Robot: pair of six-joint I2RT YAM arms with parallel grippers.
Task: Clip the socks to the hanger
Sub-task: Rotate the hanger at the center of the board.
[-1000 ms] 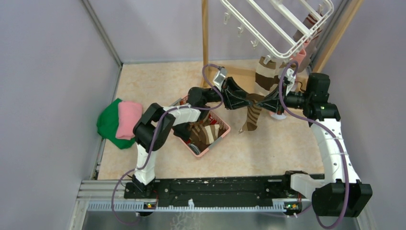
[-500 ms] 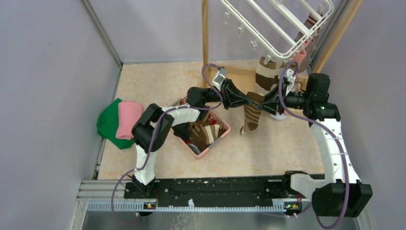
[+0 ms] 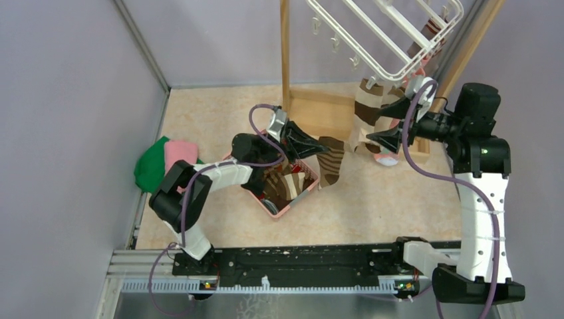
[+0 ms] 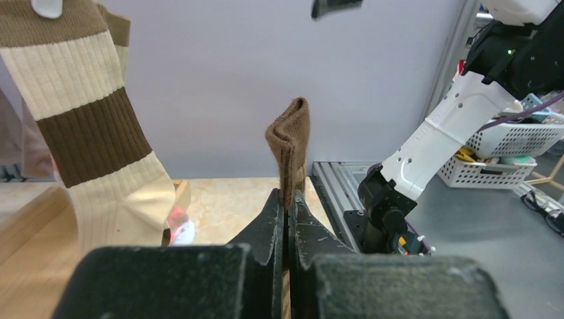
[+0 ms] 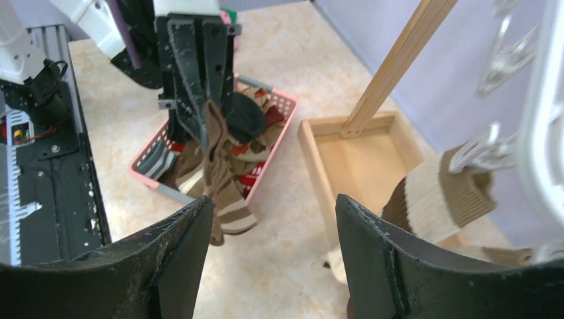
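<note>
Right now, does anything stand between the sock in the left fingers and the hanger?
Yes. A striped sock already clipped to the hanger hangs on that path, and the open right fingers are close by it.

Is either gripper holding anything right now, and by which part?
The left gripper pinches a brown striped sock by its brown upper end; the rest hangs down. The right gripper is open and empty.

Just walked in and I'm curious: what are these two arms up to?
They are clipping socks to a white hanger. The left gripper is shut on a brown striped sock, holding it up near the pink basket. The right gripper is open, close to a hanging striped sock already clipped on.
</note>
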